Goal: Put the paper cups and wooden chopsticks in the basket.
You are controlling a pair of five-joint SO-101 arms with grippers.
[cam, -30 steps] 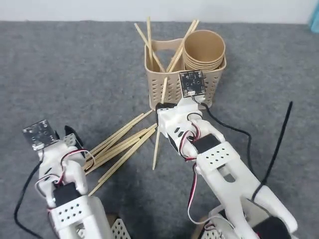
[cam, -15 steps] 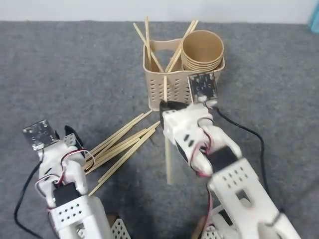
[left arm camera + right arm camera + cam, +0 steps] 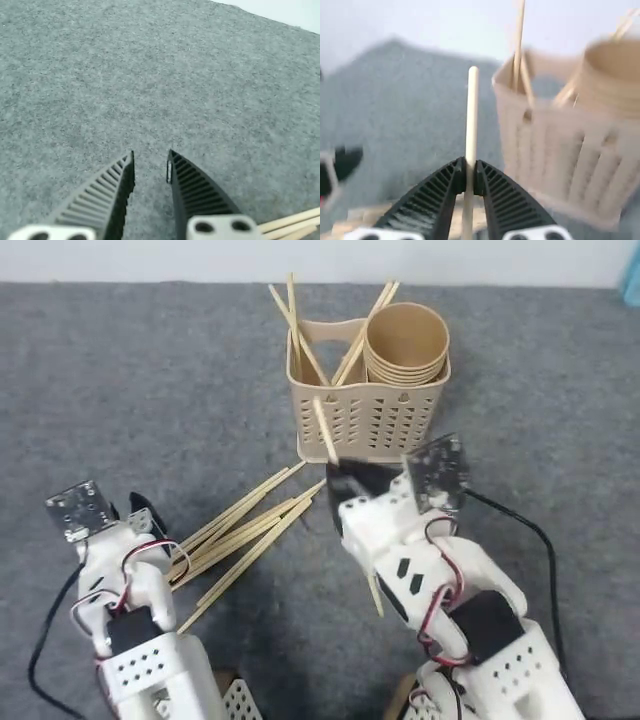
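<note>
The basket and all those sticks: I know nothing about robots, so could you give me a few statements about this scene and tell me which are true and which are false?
1. The right gripper is shut on a chopstick. True.
2. The paper cups lie scattered on the carpet. False: they sit stacked inside the basket.
3. The left gripper holds a cup. False: it is open and empty, over bare carpet.
4. Several loose chopsticks lie on the carpet between the two arms. True.
</note>
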